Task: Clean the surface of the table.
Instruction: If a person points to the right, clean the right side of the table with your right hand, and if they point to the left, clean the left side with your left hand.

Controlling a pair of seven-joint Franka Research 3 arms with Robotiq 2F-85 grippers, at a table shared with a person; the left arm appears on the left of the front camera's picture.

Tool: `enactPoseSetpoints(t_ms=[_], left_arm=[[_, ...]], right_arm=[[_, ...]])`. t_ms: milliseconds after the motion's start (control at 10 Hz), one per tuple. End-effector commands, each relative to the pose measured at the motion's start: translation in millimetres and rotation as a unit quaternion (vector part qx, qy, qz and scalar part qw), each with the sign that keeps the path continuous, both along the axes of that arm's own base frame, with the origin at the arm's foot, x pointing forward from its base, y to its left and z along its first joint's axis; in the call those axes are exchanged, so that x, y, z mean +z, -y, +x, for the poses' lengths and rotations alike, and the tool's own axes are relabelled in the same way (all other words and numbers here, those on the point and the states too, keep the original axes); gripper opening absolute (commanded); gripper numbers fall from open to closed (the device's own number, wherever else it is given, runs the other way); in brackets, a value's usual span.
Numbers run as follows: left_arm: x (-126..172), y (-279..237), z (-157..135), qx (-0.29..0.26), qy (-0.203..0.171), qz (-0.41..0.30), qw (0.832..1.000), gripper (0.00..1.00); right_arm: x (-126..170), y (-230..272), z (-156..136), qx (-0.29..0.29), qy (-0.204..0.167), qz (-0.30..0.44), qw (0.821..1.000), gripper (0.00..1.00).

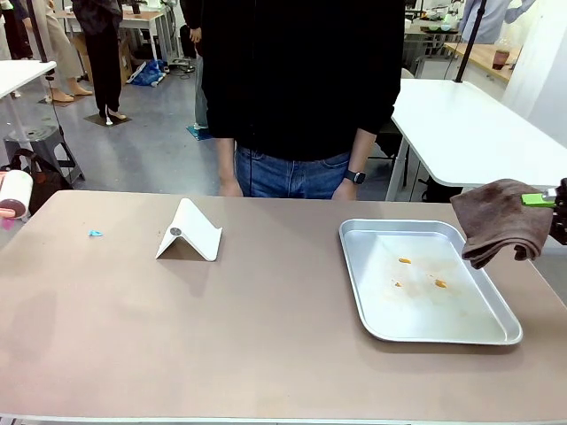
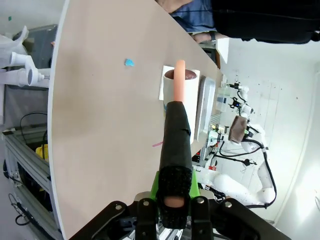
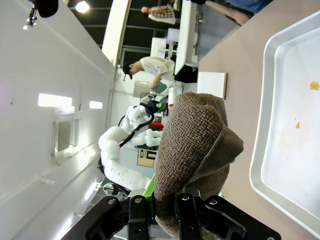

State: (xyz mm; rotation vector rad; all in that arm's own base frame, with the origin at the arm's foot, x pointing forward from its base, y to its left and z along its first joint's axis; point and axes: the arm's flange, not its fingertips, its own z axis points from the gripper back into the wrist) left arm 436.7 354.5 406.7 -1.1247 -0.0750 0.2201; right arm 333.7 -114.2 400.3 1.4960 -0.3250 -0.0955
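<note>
- Taupe-brown rectangular table (image 1: 266, 345) with a matte top and a thin pale edge runs across the whole front view; a person (image 1: 301, 80) in a black top and blue jeans stands at its far side, with white-topped tables on the grey floor behind
- Far left: the left gripper (image 2: 173, 200) is clamped on the black handle of a lint roller (image 2: 175, 140) with a peach shaft and a white roll; in the front view the roll sits at the picture's left edge, just beside the table's far left corner
- A small bright blue scrap (image 1: 95, 234) lies on the bare top near the left side, apart from everything else
- A white folded tent-shaped stand (image 1: 189, 232) rests on the table left of the middle, in front of the person
- A silver metal tray (image 1: 434, 310) with rounded corners lies flat on the right half of the table, with a few orange crumbs (image 1: 405, 261) and faint smears on its floor
- Far right: the right gripper (image 3: 167, 205) is clamped on a thick brown terry cloth (image 1: 500, 221), which hangs folded by the tray's far right corner; whether it touches the rim I cannot tell
</note>
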Motion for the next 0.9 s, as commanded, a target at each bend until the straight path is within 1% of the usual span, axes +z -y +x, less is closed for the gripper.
enactPoseSetpoints(t_ms=[0, 100, 300, 500, 600, 800], left_arm=[[-17.1, 6.1, 29.0, 0.014, 0.0, 0.015, 1.0, 0.04], [-30.6, 11.1, 42.9, 0.008, -0.016, 0.012, 1.0, 0.04], [-56.6, 20.5, 64.3, 0.021, -0.048, 0.028, 0.998, 0.04], [-78.9, 30.4, 77.8, 0.024, -0.072, 0.045, 0.996, 0.04], [-85.9, 36.1, 81.7, 0.018, -0.085, 0.048, 0.995, 0.04], [-85.9, 43.0, 83.8, 0.016, -0.082, 0.059, 0.995, 0.04]], right_arm=[[4.8, -0.4, -2.8, 0.002, -0.004, 0.0, 1.0, 0.0], [4.8, -0.4, -2.8, 0.002, -0.004, 0.0, 1.0, 0.0], [4.8, -0.4, -2.8, 0.002, -0.004, 0.0, 1.0, 0.0], [4.8, -0.4, -2.8, 0.002, -0.004, 0.0, 1.0, 0.0], [4.8, -0.4, -2.8, 0.002, -0.004, 0.0, 1.0, 0.0], [4.8, -0.4, -2.8, 0.002, -0.004, 0.0, 1.0, 0.0]])
